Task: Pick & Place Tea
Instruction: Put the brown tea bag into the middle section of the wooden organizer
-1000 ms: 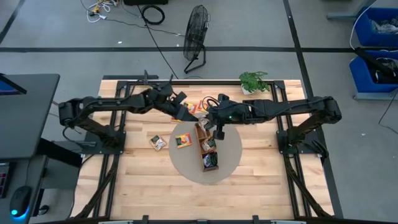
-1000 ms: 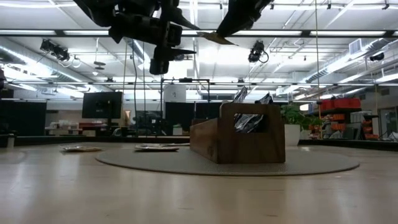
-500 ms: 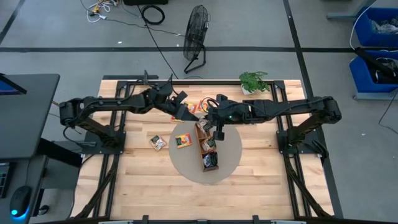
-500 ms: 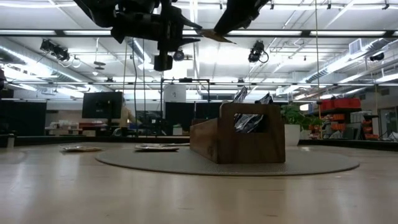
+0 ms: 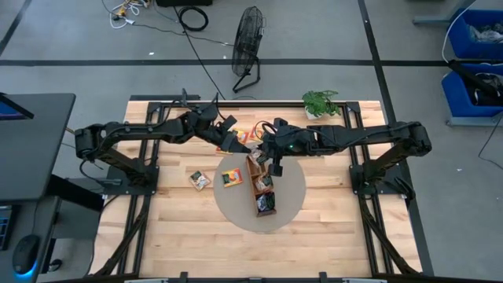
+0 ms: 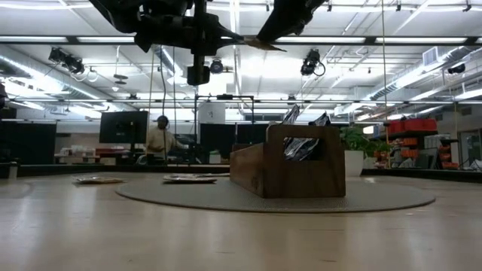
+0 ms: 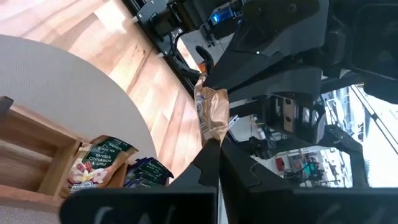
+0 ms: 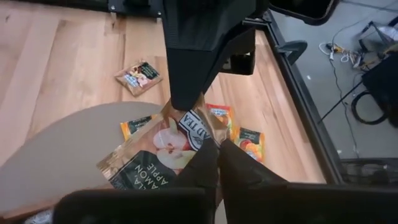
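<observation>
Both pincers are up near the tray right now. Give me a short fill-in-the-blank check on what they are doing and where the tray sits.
1. The left pincer and the right pincer both grip the same tea ___.
2. Both pincers are ___ (open or shut).
3. The wooden tray stands on the round ___.
Missing words: sachet; shut; mat.

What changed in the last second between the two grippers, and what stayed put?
The left gripper closed its fingers on the pale beige tea sachet that the right gripper holds in the air; both now grip it. A person came into view in the room behind. The arms, the long brown wooden tray, the round grey mat and the flat sachets lying there stayed put.
</observation>
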Motion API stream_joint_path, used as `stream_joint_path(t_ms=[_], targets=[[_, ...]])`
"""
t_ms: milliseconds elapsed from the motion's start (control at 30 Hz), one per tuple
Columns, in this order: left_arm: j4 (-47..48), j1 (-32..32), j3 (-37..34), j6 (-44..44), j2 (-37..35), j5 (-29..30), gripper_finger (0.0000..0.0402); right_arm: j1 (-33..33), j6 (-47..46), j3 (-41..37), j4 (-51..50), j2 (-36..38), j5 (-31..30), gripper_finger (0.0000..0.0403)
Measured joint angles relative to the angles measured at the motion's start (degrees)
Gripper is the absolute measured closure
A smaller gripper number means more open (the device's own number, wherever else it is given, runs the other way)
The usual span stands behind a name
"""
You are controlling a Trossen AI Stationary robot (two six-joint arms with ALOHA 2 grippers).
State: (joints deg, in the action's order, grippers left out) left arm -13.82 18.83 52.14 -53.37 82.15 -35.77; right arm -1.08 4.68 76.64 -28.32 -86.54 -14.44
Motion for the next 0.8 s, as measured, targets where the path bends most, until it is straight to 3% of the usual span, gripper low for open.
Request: stream_joint_path(t_ms=[300, 433, 800], targets=[[-0.22, 1.14, -0.02, 3.35, -1.82, 4.37, 0.0400, 0.31, -14.22, 0.00, -0.43, 5.87, -0.14, 0.0322], [-1.55, 2.97, -0.02, 6.11, -4.57, 7.65, 0.0400, 0.32, -18.90, 0.00, -0.43, 10.49, -3.75, 0.0288], [-18.56, 6.40, 0.02, 9.17, -10.82, 14.30, 0.0401, 3.54, -30.77, 0.00, 11.99, 15.42, -4.28, 0.0219]])
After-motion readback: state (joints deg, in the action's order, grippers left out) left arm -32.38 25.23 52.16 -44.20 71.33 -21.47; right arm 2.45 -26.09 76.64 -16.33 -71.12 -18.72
